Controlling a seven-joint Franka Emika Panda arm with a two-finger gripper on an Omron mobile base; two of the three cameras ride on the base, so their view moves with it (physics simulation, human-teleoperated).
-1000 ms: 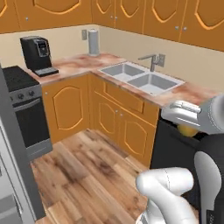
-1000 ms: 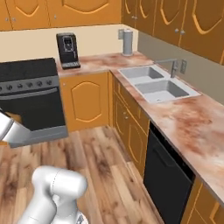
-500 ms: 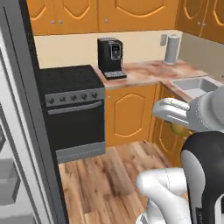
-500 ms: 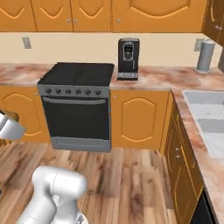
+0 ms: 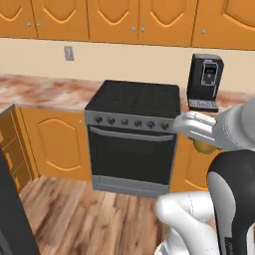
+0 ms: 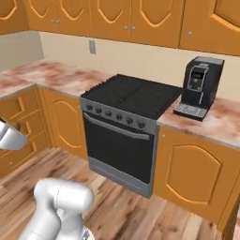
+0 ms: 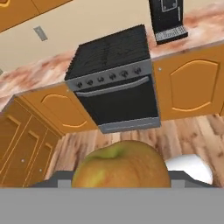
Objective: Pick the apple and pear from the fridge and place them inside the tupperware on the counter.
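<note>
The robot's gripper [image 5: 203, 145] was closed around the apple [image 7: 121, 165], a yellow-orange fruit with a greenish dimple at its top, which sat large and close at the bottom of the hand view. In the left base view a sliver of the same fruit showed just beneath the white hand, at the right of the picture, in front of an orange cabinet door.

Ahead stood a black stove [image 6: 127, 130] with a row of knobs above its dark oven door, set into the pinkish-red marbled counter [image 6: 63, 78] over orange wooden cabinets [image 6: 192, 174]. A black coffee machine [image 6: 199, 88] rested on the counter just to the stove's right, against the cream wall. A grey wall socket [image 5: 68, 53] was mounted above the counter to the stove's left. The floor [image 5: 82, 214] was brown wood plank.
</note>
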